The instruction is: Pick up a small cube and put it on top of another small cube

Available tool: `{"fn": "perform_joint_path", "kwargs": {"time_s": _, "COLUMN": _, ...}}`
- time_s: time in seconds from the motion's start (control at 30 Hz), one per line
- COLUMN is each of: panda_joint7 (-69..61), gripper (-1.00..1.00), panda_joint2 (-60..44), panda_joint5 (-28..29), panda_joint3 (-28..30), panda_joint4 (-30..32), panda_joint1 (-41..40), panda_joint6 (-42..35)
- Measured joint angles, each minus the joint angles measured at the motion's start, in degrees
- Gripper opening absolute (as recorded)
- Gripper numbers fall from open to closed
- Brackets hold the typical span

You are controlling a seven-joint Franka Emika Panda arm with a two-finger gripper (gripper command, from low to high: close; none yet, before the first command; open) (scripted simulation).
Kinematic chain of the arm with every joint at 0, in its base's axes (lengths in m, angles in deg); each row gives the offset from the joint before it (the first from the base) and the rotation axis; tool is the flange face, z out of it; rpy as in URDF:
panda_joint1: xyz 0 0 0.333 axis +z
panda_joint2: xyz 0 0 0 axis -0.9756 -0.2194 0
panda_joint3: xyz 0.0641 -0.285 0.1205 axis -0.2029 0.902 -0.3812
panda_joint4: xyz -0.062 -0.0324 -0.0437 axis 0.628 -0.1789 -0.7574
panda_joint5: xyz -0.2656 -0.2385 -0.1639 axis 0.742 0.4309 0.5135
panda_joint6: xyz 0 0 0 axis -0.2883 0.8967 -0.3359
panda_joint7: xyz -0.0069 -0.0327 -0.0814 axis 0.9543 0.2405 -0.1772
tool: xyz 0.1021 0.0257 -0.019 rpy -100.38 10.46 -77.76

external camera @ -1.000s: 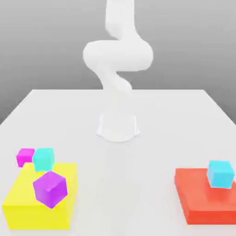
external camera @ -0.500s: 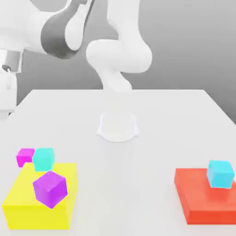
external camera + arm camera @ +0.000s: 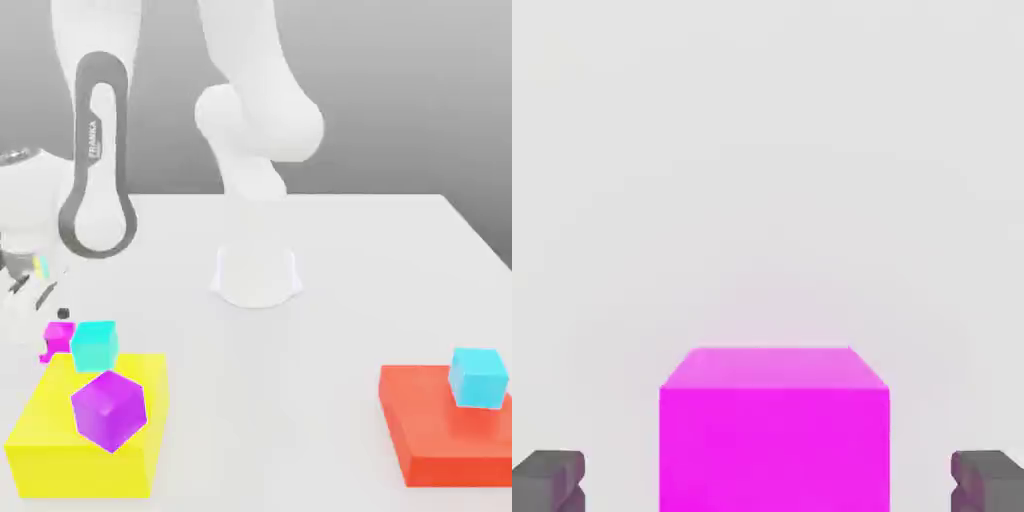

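Centering the magenta cube (image 3: 774, 450) between the open fingertips (image 3: 768, 485) is advised, so both sides are met evenly.

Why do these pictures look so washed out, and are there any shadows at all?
In the exterior view, the white arm almost melts into the pale table, with hardly any shadow around its base; in the hand view, a faint pink tint colours the pale surface beside the magenta cube.
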Motion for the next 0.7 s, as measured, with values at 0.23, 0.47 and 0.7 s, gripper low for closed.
{"fn": "perform_joint_path", "kwargs": {"time_s": 0.23, "panda_joint7": 0.8, "gripper": -1.00, "panda_joint2": 1.0, "panda_joint5": 1.0, "panda_joint3": 0.6, "panda_joint4": 0.2, "panda_joint1": 0.4, "panda_joint6": -0.7}}
{"fn": "perform_joint_path", "kwargs": {"time_s": 0.47, "panda_joint7": 7.9, "gripper": -1.00, "panda_joint2": 13.3, "panda_joint5": 10.3, "panda_joint3": 5.5, "panda_joint4": 0.8, "panda_joint1": 4.0, "panda_joint6": -10.2}}
{"fn": "perform_joint_path", "kwargs": {"time_s": 0.7, "panda_joint7": 15.8, "gripper": -1.00, "panda_joint2": 17.1, "panda_joint5": 6.0, "panda_joint3": -3.0, "panda_joint4": -6.3, "panda_joint1": 18.7, "panda_joint6": -16.0}}
